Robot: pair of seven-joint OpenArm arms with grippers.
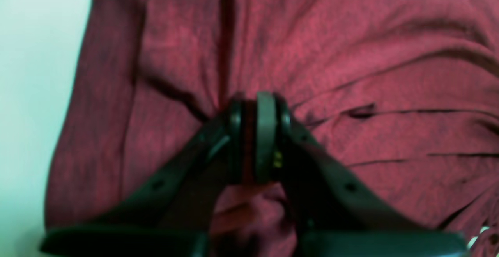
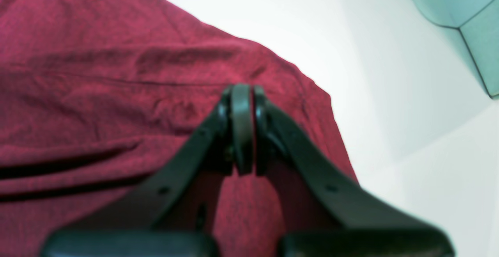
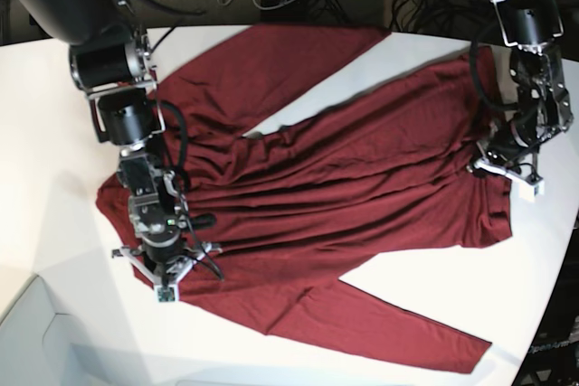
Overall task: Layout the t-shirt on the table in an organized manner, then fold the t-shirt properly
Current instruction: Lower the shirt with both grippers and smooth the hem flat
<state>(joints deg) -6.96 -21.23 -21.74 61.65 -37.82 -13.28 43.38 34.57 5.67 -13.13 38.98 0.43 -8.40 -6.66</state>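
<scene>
Only the left end effector pinches the t-shirt [image 3: 344, 178].

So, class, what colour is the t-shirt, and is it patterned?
The t-shirt is plain dark red, unpatterned; the base view shows it best.

2 black-and-silver arms trail black cables; each dark hand [image 1: 255, 140] [image 2: 243, 130] has seemingly greenish-grey pads.

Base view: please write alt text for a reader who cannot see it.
A large dark red long-sleeved shirt of thin wrinkled fabric lies spread across a smooth white tabletop, one sleeve toward the far edge and one toward the near edge. Two black robot arms reach down to opposite ends, the right tool closed on nothing and the left tool closed on fabric.
</scene>
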